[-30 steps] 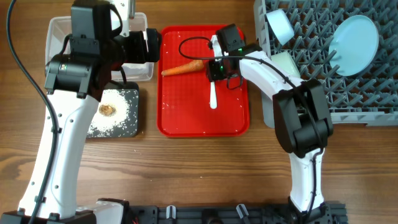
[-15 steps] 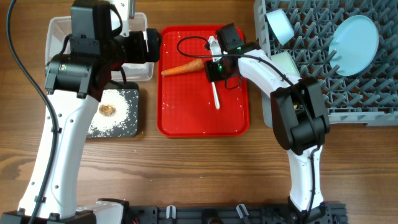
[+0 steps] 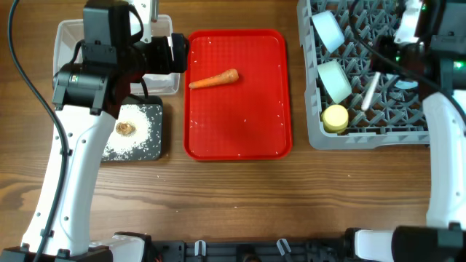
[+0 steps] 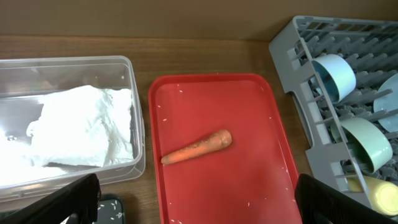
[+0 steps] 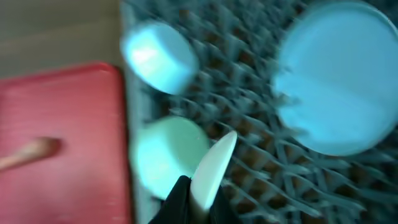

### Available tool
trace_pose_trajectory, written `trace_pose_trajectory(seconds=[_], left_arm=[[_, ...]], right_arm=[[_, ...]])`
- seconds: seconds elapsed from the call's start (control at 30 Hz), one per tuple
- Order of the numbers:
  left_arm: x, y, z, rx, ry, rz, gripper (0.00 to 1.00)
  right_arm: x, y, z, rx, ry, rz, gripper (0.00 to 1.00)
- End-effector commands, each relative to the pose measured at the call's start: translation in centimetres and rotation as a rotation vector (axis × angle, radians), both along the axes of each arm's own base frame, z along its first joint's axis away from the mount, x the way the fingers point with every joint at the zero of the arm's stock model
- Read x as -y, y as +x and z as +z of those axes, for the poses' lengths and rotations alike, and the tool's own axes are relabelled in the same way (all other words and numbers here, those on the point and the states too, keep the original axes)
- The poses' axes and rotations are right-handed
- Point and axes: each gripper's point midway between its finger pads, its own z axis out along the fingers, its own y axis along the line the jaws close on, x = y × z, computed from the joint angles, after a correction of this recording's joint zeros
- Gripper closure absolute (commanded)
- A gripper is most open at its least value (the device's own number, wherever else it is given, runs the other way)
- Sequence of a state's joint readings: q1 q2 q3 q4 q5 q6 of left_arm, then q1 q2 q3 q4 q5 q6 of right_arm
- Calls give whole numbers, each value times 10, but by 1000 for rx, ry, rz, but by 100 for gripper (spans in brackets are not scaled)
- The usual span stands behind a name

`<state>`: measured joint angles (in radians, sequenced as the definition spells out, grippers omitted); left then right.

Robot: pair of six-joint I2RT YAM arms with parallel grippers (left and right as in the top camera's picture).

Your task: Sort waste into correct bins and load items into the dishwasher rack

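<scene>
Loading step: right tool (image 5: 189, 200) was clamped on white spoon (image 5: 211, 163) over dishwasher rack (image 3: 378, 135), 3 o'clock of red tray (image 3: 277, 138); left tool (image 4: 198, 186) gaped apart. Next likely called for lowering, then release among pegs.

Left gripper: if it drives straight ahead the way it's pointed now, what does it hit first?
The left gripper would likely meet the red tray first, just short of the carrot, which sits centered ahead of its open jaws. Depth is unclear.
</scene>
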<state>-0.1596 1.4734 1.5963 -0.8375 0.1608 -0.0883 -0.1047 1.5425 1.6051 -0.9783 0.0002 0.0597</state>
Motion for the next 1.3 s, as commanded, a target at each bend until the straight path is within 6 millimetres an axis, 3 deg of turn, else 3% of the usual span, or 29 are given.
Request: trace_pose_trajectory(seconds=[0.0,0.13,0.23,0.27,0.33,0.37,0.43,0.47,0.57,0.67,0.73,0.83,0.87,0.97,1.13,1.27], left_arm=[[-2,1,0,0,-3,10,0],[-2,1,0,0,-3,10,0],[-2,1,0,0,-3,10,0],[-2,1,0,0,-3,10,0],[-2,1,0,0,-3,10,0],[-2,1,0,0,-3,10,0],[-2,1,0,0,-3,10,0],[-2,1,0,0,-3,10,0],[-2,1,0,0,-3,10,0],[-2,1,0,0,-3,10,0],[-2,1,0,0,-3,10,0],[-2,1,0,0,-3,10,0],[-2,1,0,0,-3,10,0],[-2,1,0,0,-3,10,0],[-2,1,0,0,-3,10,0],[-2,1,0,0,-3,10,0]], right_arm=[[37,7,-50,-114,-186,49,96],[44,39,-101,-181,-375,343,96],[37,49,-135,-220,-357,442,96],[33,49,-143,-228,-330,447,89],[26,50,-146,-217,-279,450,63],[23,51,-142,-201,-270,453,60],[24,57,-118,-144,-253,394,37],[24,59,-101,-107,-250,366,34],[7,47,-16,63,-205,358,20],[-38,2,81,298,-89,474,0],[-64,-34,135,447,43,483,0],[-70,-74,178,572,-5,489,0],[-66,-82,185,594,-66,490,0],[-68,-93,180,569,-53,486,0],[-69,-88,175,550,-27,488,0],[-71,-101,183,580,-101,535,0]])
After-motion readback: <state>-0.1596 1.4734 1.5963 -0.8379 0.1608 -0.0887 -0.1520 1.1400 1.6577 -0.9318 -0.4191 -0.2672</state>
